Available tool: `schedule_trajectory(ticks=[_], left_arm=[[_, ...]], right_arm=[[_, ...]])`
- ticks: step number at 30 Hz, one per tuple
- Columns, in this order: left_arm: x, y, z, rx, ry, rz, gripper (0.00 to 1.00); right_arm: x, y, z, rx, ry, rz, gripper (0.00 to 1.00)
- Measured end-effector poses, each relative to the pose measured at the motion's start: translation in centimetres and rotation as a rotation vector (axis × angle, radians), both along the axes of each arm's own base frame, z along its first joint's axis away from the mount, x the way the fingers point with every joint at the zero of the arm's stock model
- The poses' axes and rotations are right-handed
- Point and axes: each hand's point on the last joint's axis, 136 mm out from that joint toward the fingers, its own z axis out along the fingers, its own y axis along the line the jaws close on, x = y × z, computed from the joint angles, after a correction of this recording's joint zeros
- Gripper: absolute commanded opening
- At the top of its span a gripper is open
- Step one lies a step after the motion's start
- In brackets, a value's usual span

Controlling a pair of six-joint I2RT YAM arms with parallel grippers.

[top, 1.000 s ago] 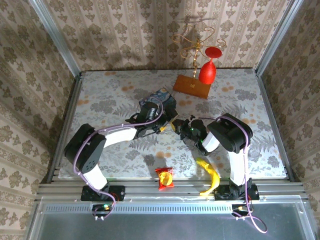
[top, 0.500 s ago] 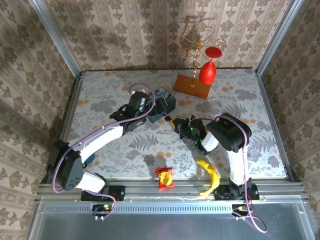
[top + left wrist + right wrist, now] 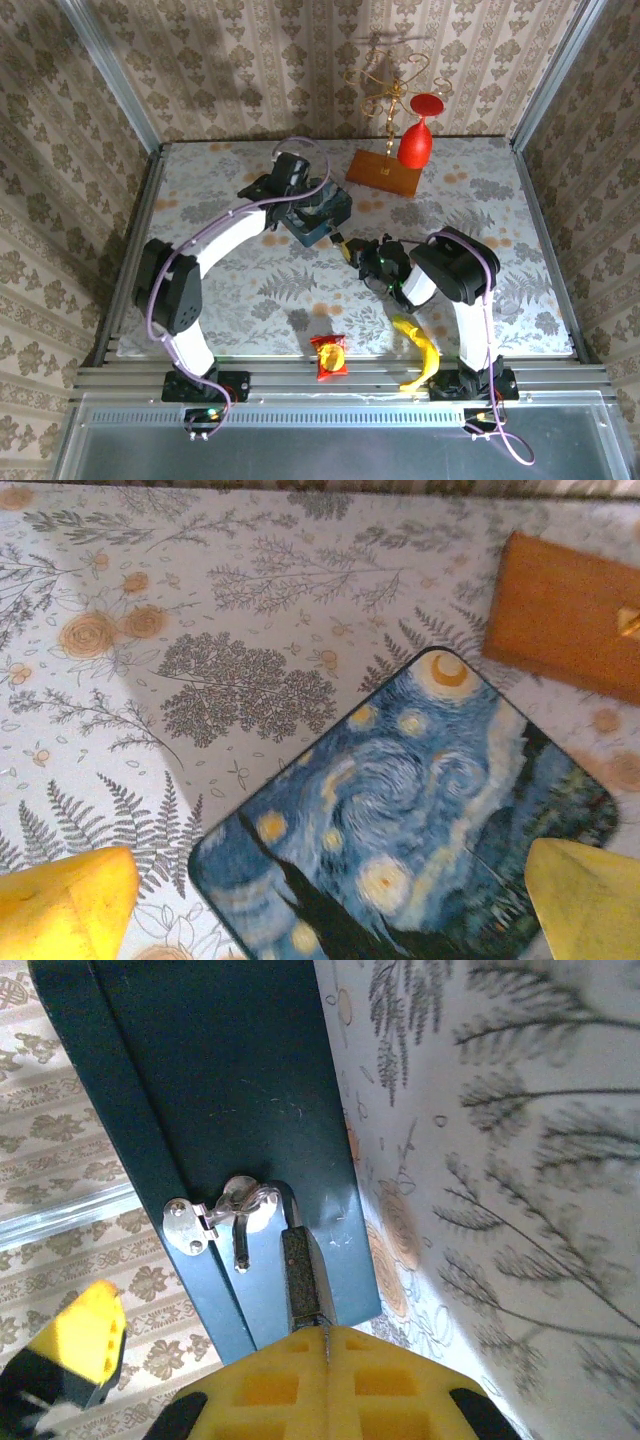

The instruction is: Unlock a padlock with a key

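The padlock [image 3: 300, 1260] is a small dark body with a silvery shackle. It hangs from the hasp [image 3: 200, 1222] on the side of the blue tin [image 3: 220, 1080]. One shackle leg stands free of the body. My right gripper [image 3: 327, 1335] is shut at the padlock's lower end, and a thin metal sliver of the key [image 3: 326, 1326] shows between its yellow pads. In the top view the right gripper [image 3: 350, 247] sits at the tin's [image 3: 325, 212] near corner. My left gripper [image 3: 330, 910] is open above the painted lid [image 3: 410, 810], holding nothing.
A wooden base [image 3: 385, 172] with a gold wire stand and a red wine glass [image 3: 418, 140] stands behind the tin. The base [image 3: 570, 615] also shows in the left wrist view. A banana [image 3: 420, 345] and a red snack packet [image 3: 330, 355] lie near the front edge.
My left arm has swung from the tin's near right side back to its far left side and now hovers over the lid. The right gripper has stayed at the padlock.
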Motion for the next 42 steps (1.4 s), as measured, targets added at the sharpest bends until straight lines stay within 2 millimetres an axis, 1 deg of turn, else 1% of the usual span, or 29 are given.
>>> schedule_trajectory(ticks=[3, 8, 12, 14, 15, 17, 18, 20, 26, 28, 31, 33, 34, 35, 37, 39, 40, 41, 42], left_arm=[[0.2, -0.4, -1.1, 0.027, 0.020, -0.023, 1.00], [-0.1, -1.1, -1.0, 0.035, 0.022, -0.049, 1.00], [-0.5, -1.7, -1.2, 0.043, 0.025, -0.065, 1.00], [-0.7, -2.0, -1.5, 0.047, 0.031, -0.072, 1.00], [-0.9, -2.2, -1.8, 0.050, 0.036, -0.076, 1.00], [-1.3, -2.1, -2.5, 0.059, 0.050, -0.081, 1.00], [-1.5, -2.1, -2.8, 0.064, 0.056, -0.082, 1.00], [-1.8, -1.9, -3.5, 0.072, 0.072, -0.081, 1.00], [-2.8, -1.2, -5.3, 0.088, 0.116, -0.073, 1.00], [-3.3, -0.8, -5.5, 0.088, 0.129, -0.068, 1.00], [-4.2, -0.1, -5.2, 0.084, 0.141, -0.057, 1.00], [-4.7, 0.5, -4.6, 0.074, 0.140, -0.045, 1.00], [-4.9, 0.7, -4.4, 0.069, 0.140, -0.039, 1.00], [-5.1, 1.0, -4.1, 0.063, 0.138, -0.032, 1.00], [-5.5, 1.7, -3.9, 0.055, 0.139, -0.019, 1.00], [-5.7, 2.2, -4.2, 0.050, 0.149, -0.002, 1.00], [-5.8, 2.4, -4.5, 0.047, 0.157, 0.003, 1.00], [-5.9, 2.5, -4.8, 0.046, 0.167, 0.006, 1.00], [-6.1, 2.7, -5.2, 0.044, 0.177, 0.013, 1.00]], right_arm=[[-1.4, -0.8, -0.2, -0.018, 0.014, -0.009, 0.00], [-3.6, -1.8, -0.6, -0.040, 0.035, -0.014, 0.00], [-4.4, -1.6, -0.6, -0.045, 0.030, -0.008, 0.01], [-4.6, -1.5, -0.6, -0.046, 0.029, -0.005, 0.10], [-4.7, -1.4, -0.7, -0.048, 0.031, -0.002, 0.18], [-5.0, -1.5, -1.0, -0.062, 0.033, 0.000, 0.30], [-5.0, -1.5, -0.8, -0.064, 0.019, 0.000, 0.34], [-5.0, -1.7, -0.4, -0.067, -0.001, -0.004, 0.36], [-5.6, -2.2, -0.3, -0.106, -0.003, -0.001, 0.38], [-5.9, -2.4, -0.3, -0.137, 0.006, 0.004, 0.38], [-6.4, -3.0, -0.2, -0.208, 0.022, 0.011, 0.39], [-6.6, -3.4, 0.8, -0.278, 0.016, 0.025, 0.45], [-6.6, -3.5, 1.3, -0.320, 0.015, 0.034, 0.50], [-6.4, -3.5, 2.4, -0.379, 0.004, 0.045, 0.55], [-5.6, -3.4, 5.3, -0.495, -0.035, 0.061, 0.59], [-4.8, -3.3, 9.3, -0.605, -0.102, 0.072, 0.62], [-4.6, -3.3, 10.9, -0.654, -0.130, 0.077, 0.62], [-4.4, -3.4, 12.2, -0.704, -0.153, 0.085, 0.63], [-4.4, -3.5, 13.0, -0.757, -0.170, 0.099, 0.65]])
